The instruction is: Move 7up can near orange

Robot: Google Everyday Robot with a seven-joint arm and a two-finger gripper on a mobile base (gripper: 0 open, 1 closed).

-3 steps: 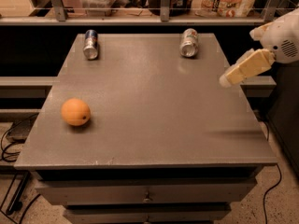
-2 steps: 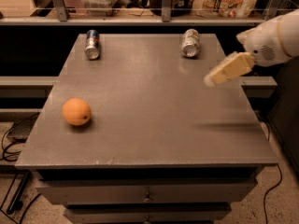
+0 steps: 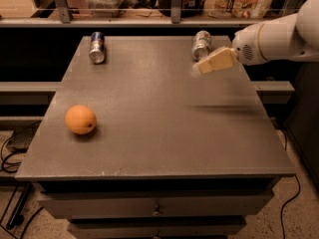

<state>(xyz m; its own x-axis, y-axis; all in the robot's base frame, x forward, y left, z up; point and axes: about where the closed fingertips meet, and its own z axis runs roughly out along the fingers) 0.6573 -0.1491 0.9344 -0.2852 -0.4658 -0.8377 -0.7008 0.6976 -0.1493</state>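
1. My gripper (image 3: 198, 69) hangs over the grey table (image 3: 164, 143) at about 2 o'clock from the table's middle. My white arm (image 3: 279, 36) reaches in from 3 o'clock.
2. I cannot tell whether the gripper is wide or narrow.
3. The 7up can (image 3: 201, 44) lies on its side at 1 o'clock, near the far edge. My gripper tip is just at its 6 o'clock side, and I cannot tell if they touch.
4. The orange (image 3: 80, 119) sits at 8 o'clock, well apart from the 7up can.
5. A blue-and-silver can (image 3: 96, 47) lies at 11 o'clock.
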